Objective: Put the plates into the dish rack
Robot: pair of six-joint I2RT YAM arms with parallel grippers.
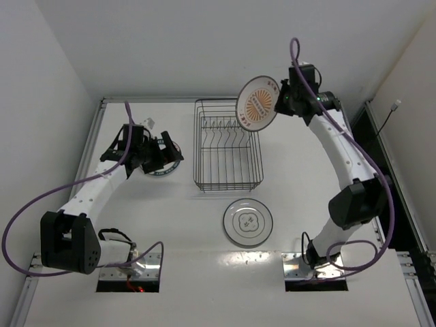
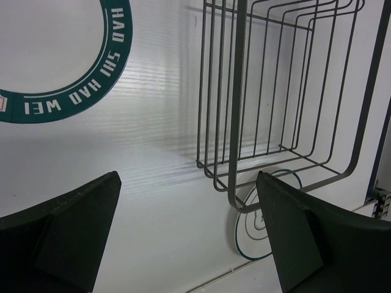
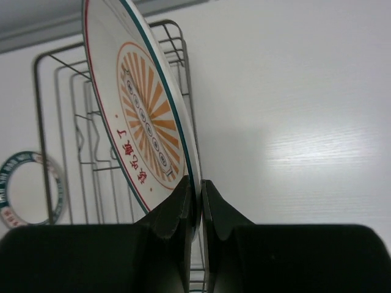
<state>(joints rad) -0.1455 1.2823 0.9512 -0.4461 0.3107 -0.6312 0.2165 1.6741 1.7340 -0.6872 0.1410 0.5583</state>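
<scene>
Orange-centred plate (image 1: 257,102) hangs on edge above the far end of the dish rack (image 1: 195,146), pinched at its rim by the right tool (image 1: 281,101). Spread wide, the left tool (image 1: 158,153) hovers over the teal-rimmed plate (image 1: 174,161). The grey-ringed plate (image 1: 248,222) lies flat on the surface (image 1: 170,225).

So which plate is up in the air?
The orange sunburst plate, pinched by the right end effector; the teal-rimmed plate and grey-ringed plate lie flat.

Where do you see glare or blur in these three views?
Top view: sharp, evenly lit, hardly any shadow around the dish rack. Left wrist view: streaky sheen on the table, the open left gripper dark and soft. Right wrist view: glare on the table right of the orange plate that the right gripper pinches.
</scene>
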